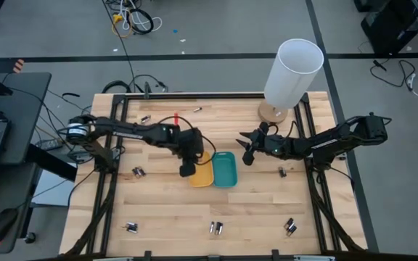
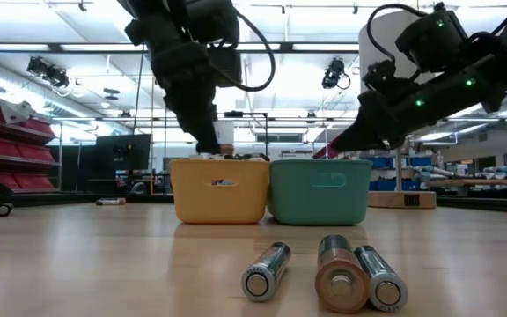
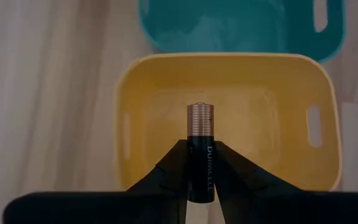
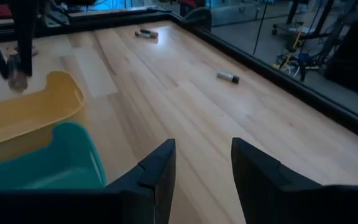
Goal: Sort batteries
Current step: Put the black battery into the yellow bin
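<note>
Yellow tray [image 3: 229, 81] is right under my left gripper [image 3: 199, 171], and the fingers are pinched tight on one battery [image 3: 199, 146], a black-and-copper cell poking out over the tray's open middle. From above I've got that gripper [image 1: 188, 168] at the yellow tray's [image 1: 204, 176] left edge, with the teal tray [image 1: 224, 169] touching it on the other side.

My right gripper [image 4: 202, 171] has nothing in it, fingers spread with a clear gap, floating above bare wood just past the teal tray's [image 4: 48, 155] corner. In the overhead it sits [image 1: 248, 154] just right of that tray, near the white cylinder [image 1: 292, 71].

The other batteries are scattered all over the table [image 1: 165, 210]: three close together at the front edge [image 2: 337, 273], pairs at the front left [image 1: 132, 228] and front right [image 1: 290, 227], two left of the trays [image 1: 138, 172], a few near the back [image 1: 146, 118].
</note>
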You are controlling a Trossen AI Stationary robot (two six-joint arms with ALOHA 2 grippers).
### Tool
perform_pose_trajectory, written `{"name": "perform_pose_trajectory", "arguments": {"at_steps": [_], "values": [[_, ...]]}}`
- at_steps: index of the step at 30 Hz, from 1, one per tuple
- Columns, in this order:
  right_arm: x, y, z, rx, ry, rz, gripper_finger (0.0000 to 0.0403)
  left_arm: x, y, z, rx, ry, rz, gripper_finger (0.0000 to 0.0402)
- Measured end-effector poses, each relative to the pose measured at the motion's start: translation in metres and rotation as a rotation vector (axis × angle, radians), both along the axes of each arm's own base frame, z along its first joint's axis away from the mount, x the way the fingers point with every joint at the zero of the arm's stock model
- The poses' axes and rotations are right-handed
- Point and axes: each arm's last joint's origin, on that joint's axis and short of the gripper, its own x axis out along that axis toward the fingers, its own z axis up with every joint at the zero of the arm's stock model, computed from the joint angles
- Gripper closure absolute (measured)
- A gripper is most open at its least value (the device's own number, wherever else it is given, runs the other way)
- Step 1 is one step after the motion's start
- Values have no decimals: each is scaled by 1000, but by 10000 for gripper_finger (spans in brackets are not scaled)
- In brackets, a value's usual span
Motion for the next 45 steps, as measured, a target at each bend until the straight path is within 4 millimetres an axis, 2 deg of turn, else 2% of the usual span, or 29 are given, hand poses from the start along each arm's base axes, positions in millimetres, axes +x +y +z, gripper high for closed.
{"name": "perform_pose_trajectory", "arguments": {"at_steps": [6,11,20,27,30,35,42,45], "values": [[0,-1,1,-34,7,7,260,8,2,-11,3,-5,5,328],[0,-3,1,-34,13,-1,260,12,4,-20,12,13,-8,311],[0,-3,0,-36,23,0,260,11,6,-17,57,33,17,259],[0,-3,0,-33,21,-1,260,7,22,-10,87,97,51,248],[0,-3,0,-29,18,-3,260,1,31,-6,101,115,44,249],[-1,-3,-2,-15,25,-8,260,-14,52,10,111,103,96,249],[-2,-3,-3,10,31,-17,260,-52,84,48,178,61,215,249],[-2,-3,-4,30,29,-25,260,-67,100,55,204,81,298,249]]}}
